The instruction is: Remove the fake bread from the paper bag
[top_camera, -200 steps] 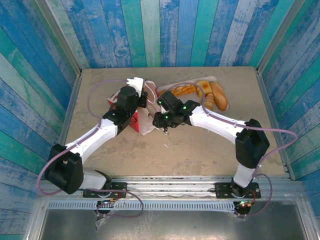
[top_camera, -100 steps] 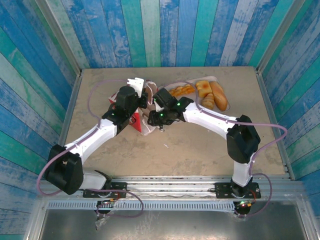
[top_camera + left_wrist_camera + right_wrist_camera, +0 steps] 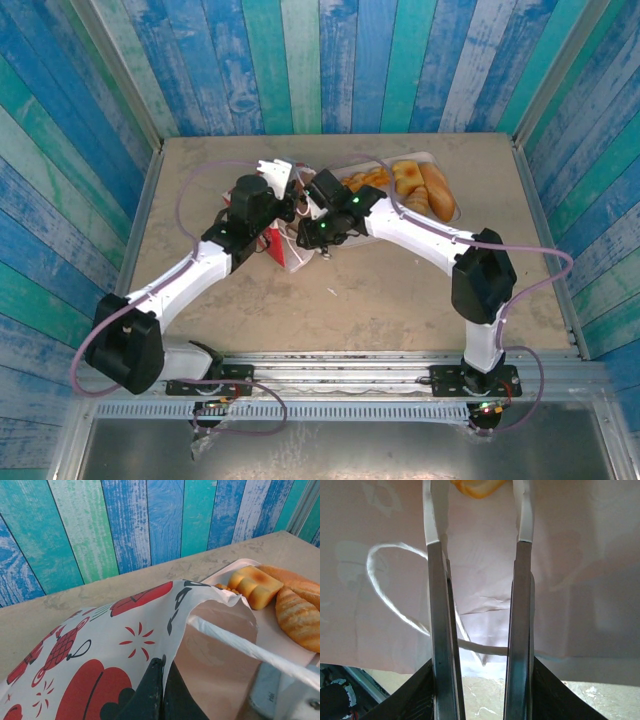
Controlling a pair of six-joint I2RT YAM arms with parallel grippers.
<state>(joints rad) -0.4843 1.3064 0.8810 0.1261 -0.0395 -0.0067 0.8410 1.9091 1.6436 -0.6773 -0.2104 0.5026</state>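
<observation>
Reaching into the bag: guide the metal tongs (image 3: 439, 630) straight in and squeeze only when both white tips stand beside the bread. I judge that the cord handle (image 3: 390, 605) may catch them.
Table: the table (image 3: 400, 300) carries the tray and the bag, close together.
Tray: the white tray (image 3: 239, 563) lies near the bag's mouth and already holds several pieces of the fake bread (image 3: 252, 582).
Paper bag: the paper bag (image 3: 125, 625) lies tilted. One orange piece (image 3: 475, 486) shows deep inside, past the tong tips and not yet touched.
Left gripper: your left gripper (image 3: 161, 677) is closed on the bag's edge and holds the mouth up.
Right gripper: your right gripper (image 3: 480, 695) clamps the tongs, whose arms stand apart.
</observation>
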